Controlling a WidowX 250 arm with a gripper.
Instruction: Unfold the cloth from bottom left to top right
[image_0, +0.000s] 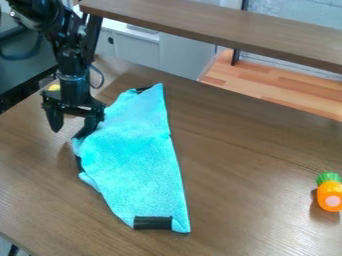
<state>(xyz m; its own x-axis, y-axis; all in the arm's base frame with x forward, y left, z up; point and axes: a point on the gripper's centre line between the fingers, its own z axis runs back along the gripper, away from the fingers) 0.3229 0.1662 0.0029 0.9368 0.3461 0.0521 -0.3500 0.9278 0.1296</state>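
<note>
Turquoise cloth (137, 160), one, folded, left of centre on the brown counter (247, 200).
Long shape, narrowing to a point at top; black patch (152, 222) at bottom edge. Claw (69, 132), one, black, upper left of the frame, open, one finger right beside the cloth's left edge, contact uncertain. Orange toy (329, 194), one, green-topped, at the right edge, well apart from the cloth.

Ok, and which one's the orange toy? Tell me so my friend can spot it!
Start at the brown table and go to the picture's right edge. There sits a small orange toy with a green end and a round, pale pink patch. Unlike the big turquoise cloth, it's chunky and orange.
</note>
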